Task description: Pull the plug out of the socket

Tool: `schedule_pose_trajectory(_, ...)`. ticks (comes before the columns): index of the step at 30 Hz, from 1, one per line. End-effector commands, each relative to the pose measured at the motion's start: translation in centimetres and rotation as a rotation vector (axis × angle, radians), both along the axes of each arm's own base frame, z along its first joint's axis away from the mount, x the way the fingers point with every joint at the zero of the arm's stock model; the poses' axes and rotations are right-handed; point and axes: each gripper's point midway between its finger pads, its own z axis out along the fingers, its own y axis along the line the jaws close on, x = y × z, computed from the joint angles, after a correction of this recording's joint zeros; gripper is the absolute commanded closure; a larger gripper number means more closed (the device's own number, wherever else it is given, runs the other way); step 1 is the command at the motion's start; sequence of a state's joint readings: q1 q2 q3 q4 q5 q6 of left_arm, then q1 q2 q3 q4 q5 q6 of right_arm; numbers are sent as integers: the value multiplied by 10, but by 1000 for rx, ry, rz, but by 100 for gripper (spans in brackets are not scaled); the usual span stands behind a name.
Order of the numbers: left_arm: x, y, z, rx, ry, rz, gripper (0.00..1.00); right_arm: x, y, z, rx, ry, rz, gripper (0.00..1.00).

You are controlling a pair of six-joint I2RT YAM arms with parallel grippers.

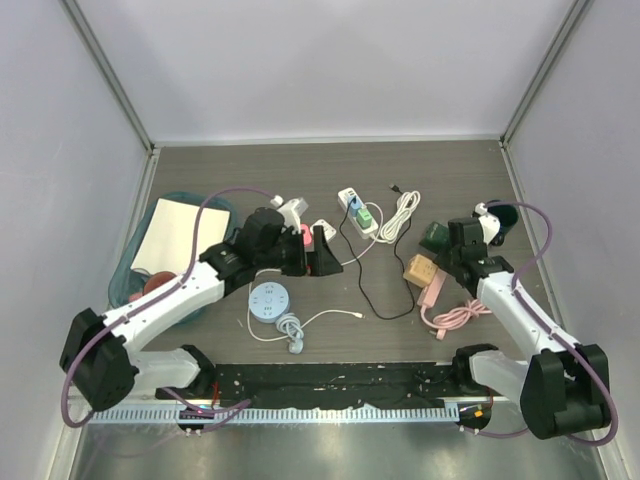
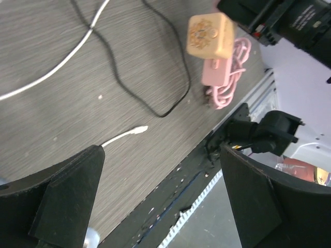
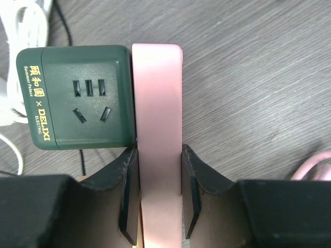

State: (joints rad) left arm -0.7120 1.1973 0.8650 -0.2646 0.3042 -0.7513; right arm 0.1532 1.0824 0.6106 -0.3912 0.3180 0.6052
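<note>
Light: bright, even, from overhead; shadows on the table (image 1: 450,170) soft and faint.
Left wrist view: slightly blurred; tan cube (image 2: 209,35) ahead of the left gripper (image 2: 163,170) smeared.
Right wrist view: sharp; pink power strip within the right gripper (image 3: 158,155) evenly lit; print on the green socket (image 3: 77,95) beside it legible.
</note>
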Motion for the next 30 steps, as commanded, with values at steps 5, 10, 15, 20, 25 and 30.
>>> schedule_pose_trajectory(5, 23, -66, 42, -137, -70, -99, 0, 24, 24, 63, 126, -212, 67, 99)
schedule_pose_trajectory(10, 21, -105, 24, -133, -26, -186, 0, 26, 48, 75, 257, -262, 131, 99)
schedule_pose_trajectory(15, 19, -135, 27, -149, -43, -227, 0, 22, 68, 86, 371, -303, 179, 99)
schedule_pose_trajectory(20, 22, -145, 14, -125, -37, -238, 0, 18, 78, 88, 423, -316, 209, 99)
schedule_pose_trajectory(25, 25, -153, 9, -125, -36, -270, 0, 14, 86, 90, 466, -336, 241, 99)
schedule_pose_trajectory(30, 23, -155, -5, -102, -9, -286, 0, 11, 91, 94, 496, -359, 262, 99)
